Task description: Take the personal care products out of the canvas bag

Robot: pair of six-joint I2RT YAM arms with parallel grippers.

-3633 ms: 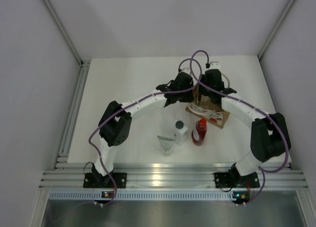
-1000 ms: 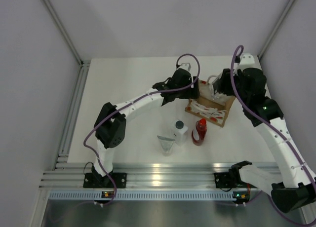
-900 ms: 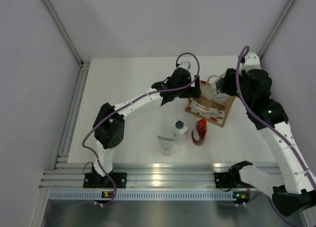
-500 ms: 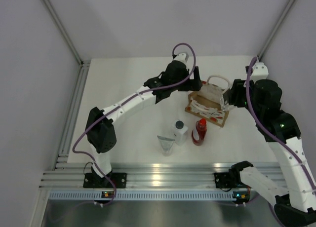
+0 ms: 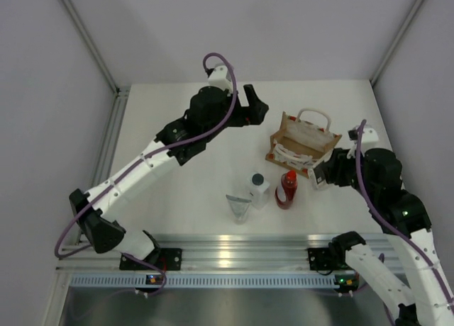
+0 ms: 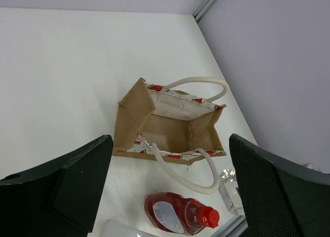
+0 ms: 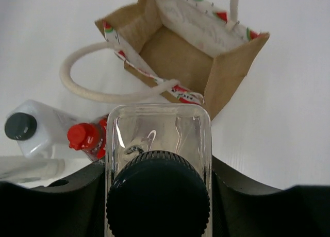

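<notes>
The canvas bag [image 5: 301, 143] stands open at the table's right of centre, and its inside shows only brown walls and white watermelon-print lining [image 7: 180, 56] [image 6: 172, 126]. My right gripper [image 5: 323, 176] hovers just near-right of the bag. It is shut on the clear pale bottle [image 7: 157, 131], whose dark cap [image 7: 157, 196] faces the camera. My left gripper [image 5: 255, 106] hangs open above the table, left of and behind the bag, holding nothing. In front of the bag stand the white bottle [image 5: 259, 188], the red bottle [image 5: 286, 189] and the grey pouch [image 5: 239, 207].
White walls with metal corner posts close in the table at the back and both sides. An aluminium rail [image 5: 234, 251] runs along the near edge by the arm bases. Bare white tabletop [image 5: 177, 170] lies left of the standing items.
My right gripper has lifted the clear bottle out of the bag and drawn back toward the near right. The left gripper let go of the bag, opened, and rose away to the left.
</notes>
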